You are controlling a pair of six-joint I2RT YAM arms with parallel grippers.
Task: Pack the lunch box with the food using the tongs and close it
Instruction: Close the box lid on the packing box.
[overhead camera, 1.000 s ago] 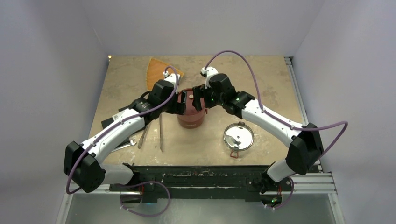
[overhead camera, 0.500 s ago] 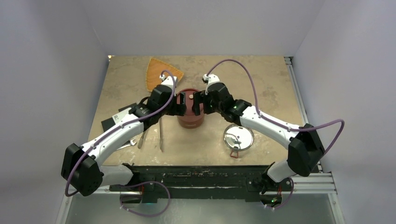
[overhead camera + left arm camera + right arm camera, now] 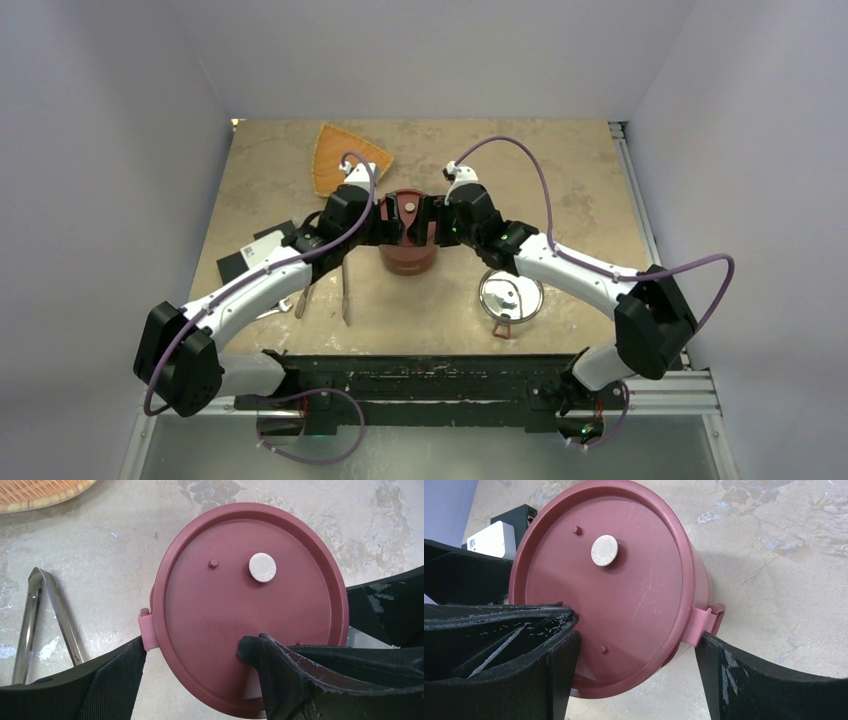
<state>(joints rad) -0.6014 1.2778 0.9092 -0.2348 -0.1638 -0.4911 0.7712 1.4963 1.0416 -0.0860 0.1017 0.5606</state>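
Note:
The dark-red lunch box (image 3: 408, 250) stands stacked at the table's middle with a flat disc lid (image 3: 250, 605) on top. A small white round disc (image 3: 262, 567) sits on that lid; I cannot tell whether it is food or part of the lid. Other food is hidden. My left gripper (image 3: 192, 647) is open, one finger by the side tab (image 3: 146, 632), the other over the lid. My right gripper (image 3: 634, 637) is open too, one finger over the lid, one at the right tab (image 3: 704, 622). The tongs (image 3: 345, 290) lie left of the box.
A round clear lid (image 3: 511, 295) lies on the table right of the box. The orange fan-shaped tray (image 3: 345, 155) is at the back left. A black and white box (image 3: 255, 255) sits at the left, under my left arm.
Both grippers have sunk a little, their fingers still over the lid. The right gripper has also turned a little. The box has not moved.

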